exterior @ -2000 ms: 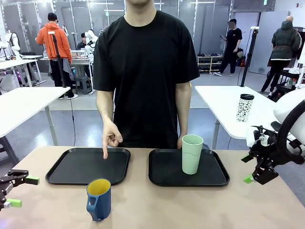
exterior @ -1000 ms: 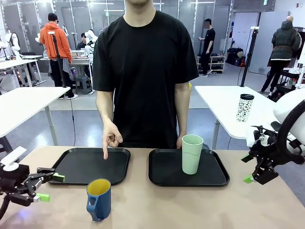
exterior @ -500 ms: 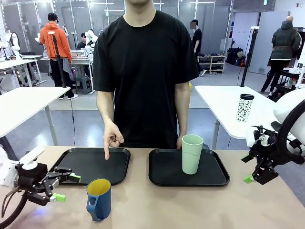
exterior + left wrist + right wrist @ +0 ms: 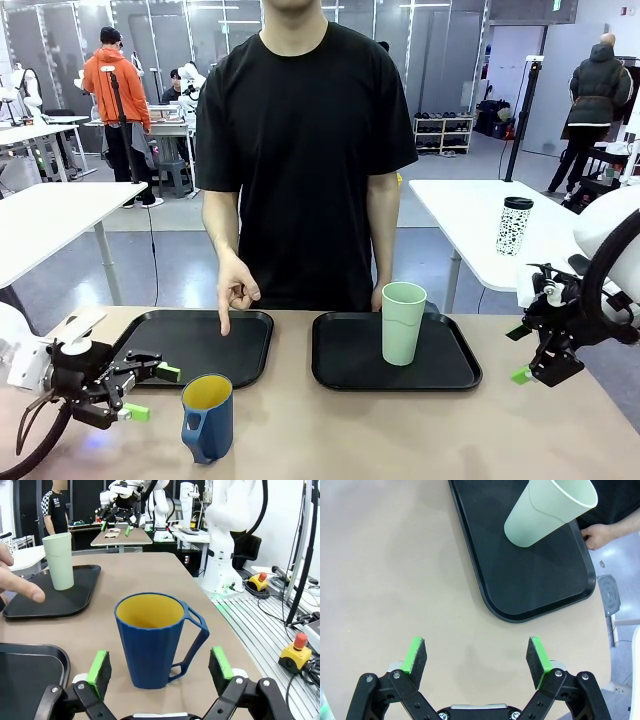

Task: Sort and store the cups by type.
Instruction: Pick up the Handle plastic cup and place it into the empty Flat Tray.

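Blue mug (image 4: 207,417) sits before the gaping left pincer (image 4: 152,392); right pincer (image 4: 476,656) gapes too, both empty.

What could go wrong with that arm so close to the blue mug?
The left fingers stand open, aimed at the blue mug, not yet around it. Its handle juts sideways in line with one finger, so closing in could knock or twist the mug. The person's hand points down at the left tray; setting the mug there might bump it.
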You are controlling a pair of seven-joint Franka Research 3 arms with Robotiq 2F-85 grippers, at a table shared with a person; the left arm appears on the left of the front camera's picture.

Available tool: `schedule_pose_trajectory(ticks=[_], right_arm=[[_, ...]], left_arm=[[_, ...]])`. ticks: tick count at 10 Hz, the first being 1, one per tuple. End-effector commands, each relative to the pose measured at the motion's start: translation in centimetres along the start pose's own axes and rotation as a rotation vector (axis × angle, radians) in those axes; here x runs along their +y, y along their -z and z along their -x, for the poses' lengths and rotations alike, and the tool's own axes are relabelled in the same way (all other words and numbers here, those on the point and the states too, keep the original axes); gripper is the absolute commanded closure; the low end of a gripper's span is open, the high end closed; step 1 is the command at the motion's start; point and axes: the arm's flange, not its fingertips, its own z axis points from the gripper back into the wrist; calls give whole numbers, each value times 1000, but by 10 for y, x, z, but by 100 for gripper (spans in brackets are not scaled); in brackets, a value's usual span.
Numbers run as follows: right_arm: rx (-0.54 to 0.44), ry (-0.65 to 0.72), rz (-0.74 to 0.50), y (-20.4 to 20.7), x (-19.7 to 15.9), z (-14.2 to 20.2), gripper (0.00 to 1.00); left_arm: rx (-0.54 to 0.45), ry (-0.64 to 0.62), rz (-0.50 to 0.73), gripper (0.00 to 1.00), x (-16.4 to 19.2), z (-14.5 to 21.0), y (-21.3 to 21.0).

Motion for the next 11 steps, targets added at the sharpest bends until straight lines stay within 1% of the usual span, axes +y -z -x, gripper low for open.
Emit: schedule_pose_trajectory(ticks=[1, 2, 4, 6, 7, 9, 11], right_arm=[[8, -3, 9, 1, 0, 0, 0], [8, -3, 9, 1, 0, 0, 0], [8, -3, 9, 1, 0, 0, 0], [8, -3, 9, 1, 0, 0, 0], [8, -3, 9, 1, 0, 0, 0], [8, -3, 9, 1, 0, 0, 0], [8, -3, 9, 1, 0, 0, 0]], left_arm=[[4, 20, -5, 0, 0, -8, -2], [0, 0, 0, 0, 0, 0, 0], [12, -34, -1, 0, 16, 4, 14], [33, -66, -5, 0, 27, 9, 19], [74, -70, -22, 0, 31, 9, 21], [84, -66, 13, 0, 38, 13, 26], [72, -44, 47, 0, 38, 15, 32]])
